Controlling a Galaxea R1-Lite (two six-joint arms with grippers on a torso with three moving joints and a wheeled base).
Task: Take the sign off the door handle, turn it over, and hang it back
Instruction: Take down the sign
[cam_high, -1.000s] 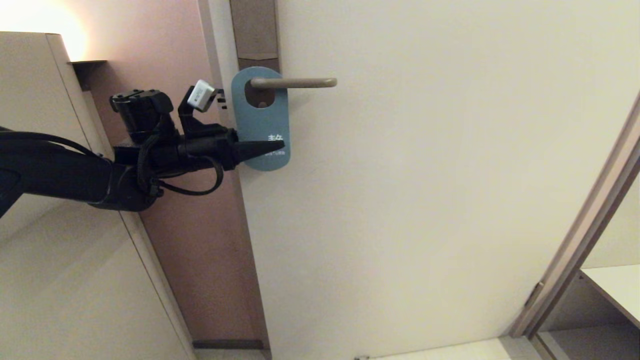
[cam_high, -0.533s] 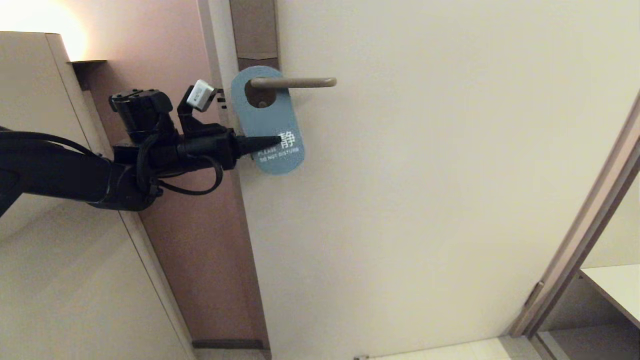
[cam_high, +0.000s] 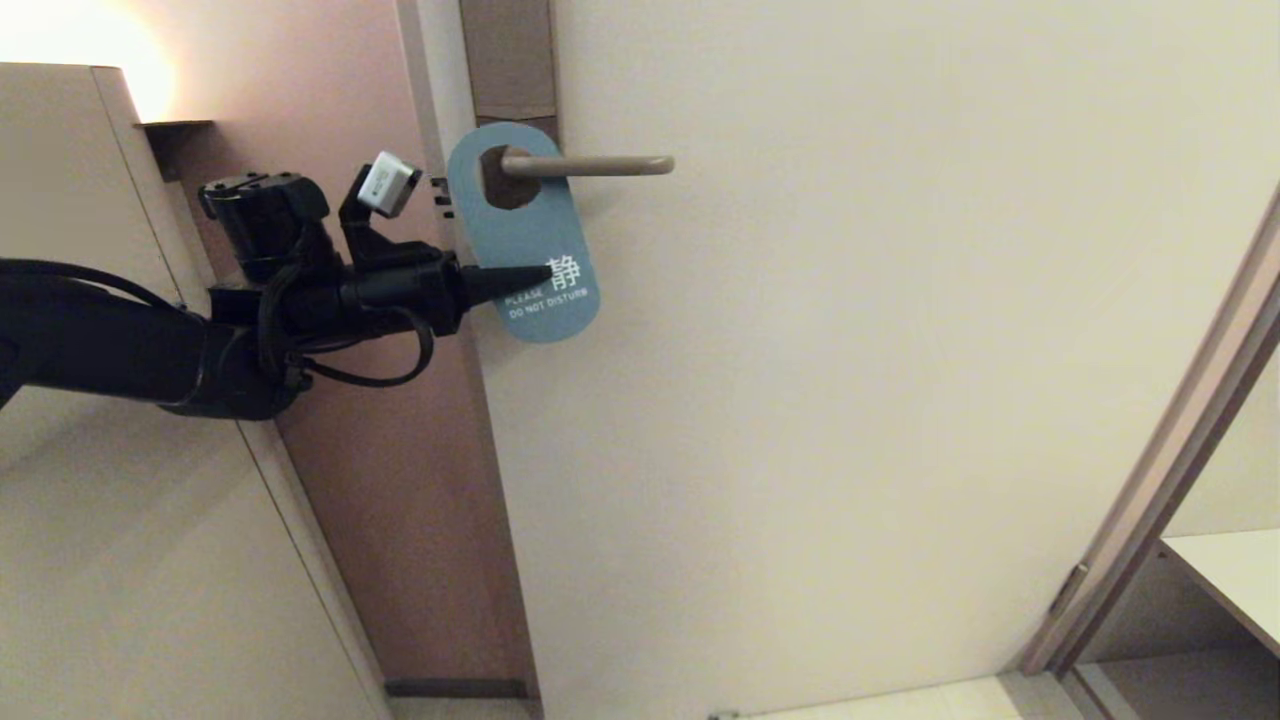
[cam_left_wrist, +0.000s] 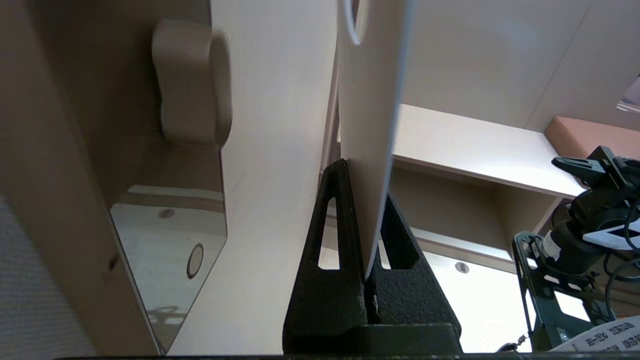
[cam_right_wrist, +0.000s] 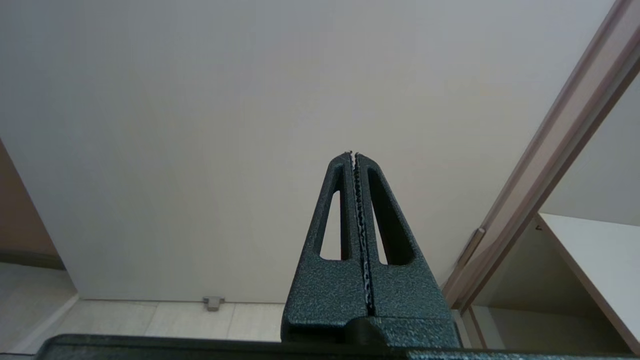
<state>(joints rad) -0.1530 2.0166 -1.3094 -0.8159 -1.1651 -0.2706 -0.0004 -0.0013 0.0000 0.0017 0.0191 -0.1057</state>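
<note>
At upper centre-left of the head view, the blue "DO NOT DISTURB" sign (cam_high: 523, 235), tilted on the door handle (cam_high: 585, 165), is pinched by the left hand (cam_high: 535, 273); the right hand (cam_right_wrist: 353, 155) is closed empty.

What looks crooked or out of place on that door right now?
The sign hangs askew on the door handle, its lower end swung out to the right instead of hanging straight down. The left end effector is shut on its left edge, which explains the tilt. Nothing looks damaged.
</note>
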